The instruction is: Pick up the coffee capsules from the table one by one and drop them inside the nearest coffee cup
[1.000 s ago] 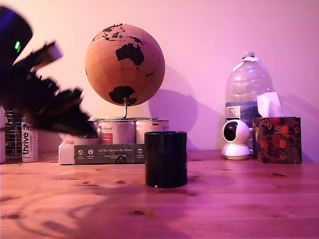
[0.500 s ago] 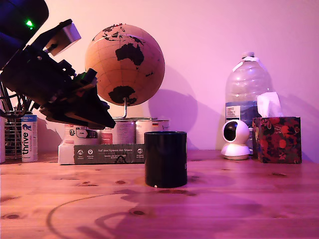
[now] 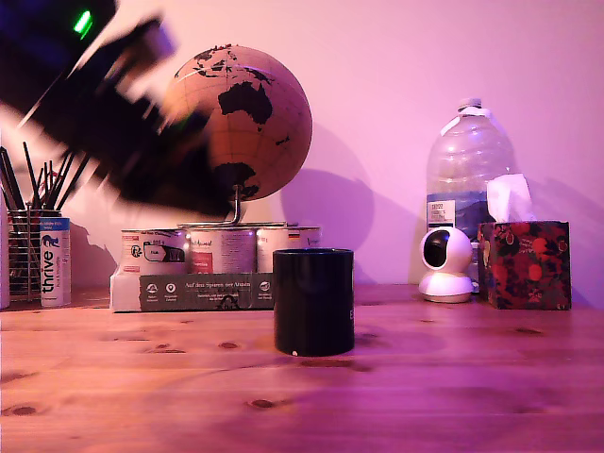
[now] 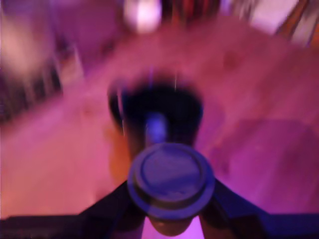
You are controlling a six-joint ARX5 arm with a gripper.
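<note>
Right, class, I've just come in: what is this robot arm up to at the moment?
The arm's gripper is shut on a coffee capsule, seen close up in the wrist view. In the exterior view the arm is a motion-blurred shape high at that view's left, in front of the globe. The black coffee cup stands on the wooden table, and the wrist view looks towards it, so the capsule is not yet dropped in.

Motion smears the gripper into a dark streak cut by the exterior view's left edge, while the wrist view blurs the coffee cup and half-hides the coffee capsule (its body sunk between the fingers).
</note>
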